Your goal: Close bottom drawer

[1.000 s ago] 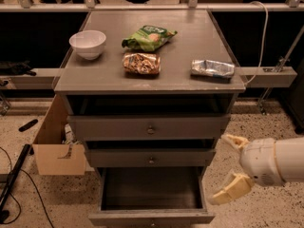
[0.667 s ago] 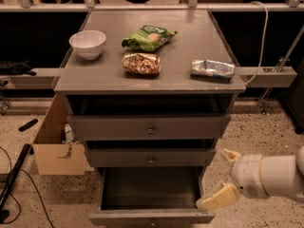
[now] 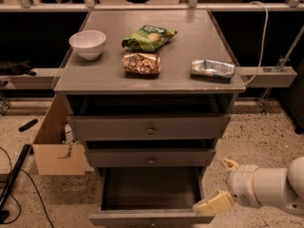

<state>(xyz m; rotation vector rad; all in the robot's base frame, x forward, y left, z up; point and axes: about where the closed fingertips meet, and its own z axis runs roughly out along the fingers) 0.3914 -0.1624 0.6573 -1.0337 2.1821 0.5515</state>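
Observation:
The bottom drawer point(image 3: 152, 189) is pulled far out, its dark box open and its low front point(image 3: 142, 218) at the frame's lower edge. Above it sit the mid-width drawer front point(image 3: 151, 157) and the widest drawer front point(image 3: 150, 127), both slightly out, each with a small round knob. My gripper point(image 3: 219, 184) is at the lower right, beside the bottom drawer's right front corner. Its fingers are spread: the lower cream finger point(image 3: 213, 203) reaches the drawer's right front edge, the upper finger point(image 3: 230, 164) is further right. It holds nothing.
On the cabinet top point(image 3: 185, 75) lie a white bowl point(image 3: 88, 43), a green bag point(image 3: 148, 37), a brown snack bag point(image 3: 141, 63) and a silver packet point(image 3: 212, 68). An open cardboard box point(image 3: 56, 141) stands left of the cabinet. Black cables point(image 3: 14, 175) lie on the speckled floor.
My gripper has moved down and left, from beside the middle drawer to the right front corner of the bottom drawer. The drawers have not moved.

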